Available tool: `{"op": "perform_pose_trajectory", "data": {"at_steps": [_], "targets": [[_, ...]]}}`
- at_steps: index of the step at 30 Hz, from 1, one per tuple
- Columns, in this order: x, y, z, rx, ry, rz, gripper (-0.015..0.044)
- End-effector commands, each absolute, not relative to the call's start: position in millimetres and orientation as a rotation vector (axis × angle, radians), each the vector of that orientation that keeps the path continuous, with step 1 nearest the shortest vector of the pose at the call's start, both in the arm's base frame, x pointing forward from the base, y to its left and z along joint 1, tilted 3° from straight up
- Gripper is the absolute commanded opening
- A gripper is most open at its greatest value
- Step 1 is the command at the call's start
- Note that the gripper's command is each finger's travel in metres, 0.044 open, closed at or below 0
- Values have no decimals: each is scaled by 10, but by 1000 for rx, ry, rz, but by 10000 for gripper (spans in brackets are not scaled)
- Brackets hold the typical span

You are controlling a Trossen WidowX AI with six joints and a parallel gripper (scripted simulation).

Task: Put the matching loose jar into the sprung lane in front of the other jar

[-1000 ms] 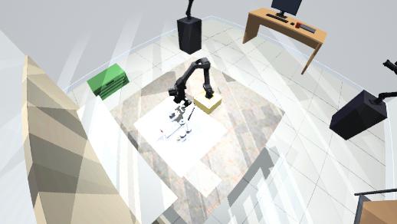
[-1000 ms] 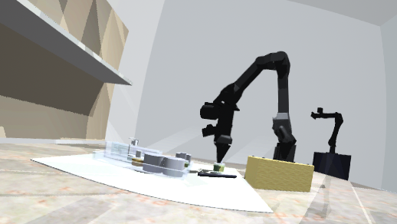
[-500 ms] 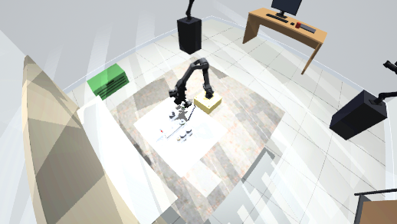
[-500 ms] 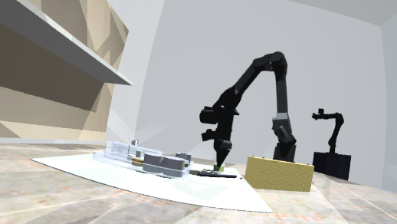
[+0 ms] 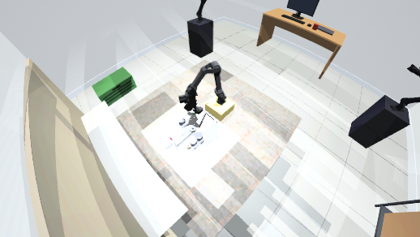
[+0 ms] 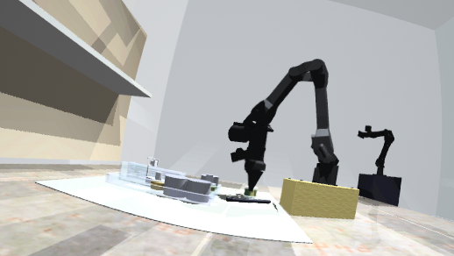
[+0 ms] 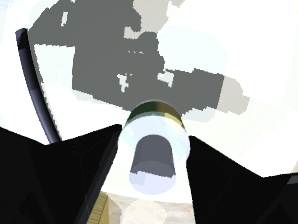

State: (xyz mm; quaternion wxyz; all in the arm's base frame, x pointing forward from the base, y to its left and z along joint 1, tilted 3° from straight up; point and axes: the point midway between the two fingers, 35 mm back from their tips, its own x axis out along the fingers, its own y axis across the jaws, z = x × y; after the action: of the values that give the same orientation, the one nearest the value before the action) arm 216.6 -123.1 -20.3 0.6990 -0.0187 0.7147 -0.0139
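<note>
A clear jar (image 7: 154, 121) (image 6: 251, 192) with a dark grey top and a green and yellowish band stands upright on the white sheet. My gripper (image 7: 154, 136) (image 6: 251, 188) points down and is shut on this jar, one black finger on each side. The clear pusher lane (image 6: 131, 172) lies farther along the sheet, to the left in the exterior view. Its inner jar, pusher plate and front stop are too small or overlapped to tell apart. The lane is outside the wrist view.
A dark rod (image 5: 203, 119) (image 6: 248, 200) (image 7: 34, 92) lies on the white sheet (image 5: 195, 170) (image 6: 237, 224) near the held jar. Several grey round objects (image 6: 197, 188) (image 5: 199, 137) stand beside the lane. The yellow block (image 6: 324, 201) (image 5: 219, 110) is under the arm's base.
</note>
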Motion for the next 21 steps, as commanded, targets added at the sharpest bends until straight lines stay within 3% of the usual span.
{"op": "perform_pose_trajectory", "data": {"at_steps": [1,2,21], "targets": [[2192,-1243,-88,-48,1597,-28,26],[2206,-1246,-30,-48,1596,-28,0],[2264,-1211,811,-48,1596,-28,0]]}}
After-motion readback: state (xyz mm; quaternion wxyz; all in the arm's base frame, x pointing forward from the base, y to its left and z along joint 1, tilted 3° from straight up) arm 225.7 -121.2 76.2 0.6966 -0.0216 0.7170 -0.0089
